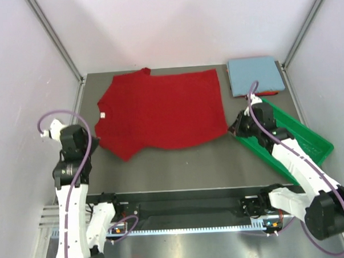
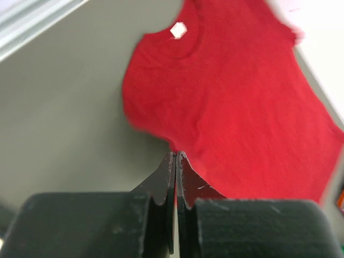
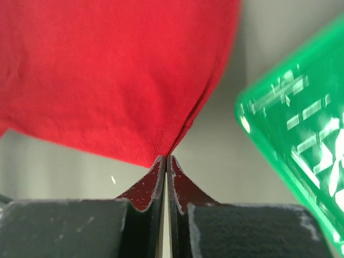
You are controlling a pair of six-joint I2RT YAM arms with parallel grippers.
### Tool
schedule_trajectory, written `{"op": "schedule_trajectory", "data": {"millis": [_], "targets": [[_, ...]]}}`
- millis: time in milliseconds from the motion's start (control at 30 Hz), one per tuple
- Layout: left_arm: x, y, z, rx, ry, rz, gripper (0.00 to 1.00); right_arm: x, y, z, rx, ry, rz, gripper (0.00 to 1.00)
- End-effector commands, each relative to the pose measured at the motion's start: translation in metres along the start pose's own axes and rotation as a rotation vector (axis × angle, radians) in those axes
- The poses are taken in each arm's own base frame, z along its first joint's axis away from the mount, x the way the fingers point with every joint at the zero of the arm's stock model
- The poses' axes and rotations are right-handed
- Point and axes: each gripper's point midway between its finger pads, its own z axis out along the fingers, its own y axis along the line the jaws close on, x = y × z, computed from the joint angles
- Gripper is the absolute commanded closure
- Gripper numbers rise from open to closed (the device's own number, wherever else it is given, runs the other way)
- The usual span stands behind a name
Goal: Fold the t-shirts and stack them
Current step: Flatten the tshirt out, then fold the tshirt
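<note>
The left pincer (image 2: pixel 175 155) is pressed together, its arm standing upright just left of the red t-shirt (image 1: pixel 165 109). The right pincer (image 3: pixel 165 157), likewise together, reaches forward with its tips at the shirt's near right corner.

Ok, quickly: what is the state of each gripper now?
Left gripper: closed, apparently pinching the red shirt at its sleeve.
Right gripper: closed on the red shirt's corner.

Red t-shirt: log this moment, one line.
red t-shirt: spread flat | left gripper: shut on sleeve edge | right gripper: shut on hem corner | blue t-shirt: folded, far right
</note>
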Motion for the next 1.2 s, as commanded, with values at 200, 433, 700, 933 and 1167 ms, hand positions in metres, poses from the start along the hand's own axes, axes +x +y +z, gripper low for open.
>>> {"op": "schedule_trajectory", "data": {"millis": [200,433,700,933,1167], "targets": [[0.047,0.064,0.003,-0.220,0.054,-0.092,1.00,0.053,-0.027,-0.014,0.070,0.107,-0.003,1.00],[0.028,0.062,0.007,-0.231,-0.019,-0.061,1.00,0.057,-0.027,-0.014,0.071,0.128,-0.003,1.00],[0.020,0.040,0.038,-0.166,-0.048,-0.025,1.00,0.043,-0.030,0.010,0.098,0.124,-0.002,1.00],[0.022,0.009,0.078,-0.056,-0.005,0.094,1.00,0.018,-0.032,0.035,0.129,0.107,-0.063,1.00],[0.009,0.009,0.113,-0.164,0.013,0.232,1.00,0.007,-0.035,0.053,0.152,0.106,-0.075,1.00]]}}
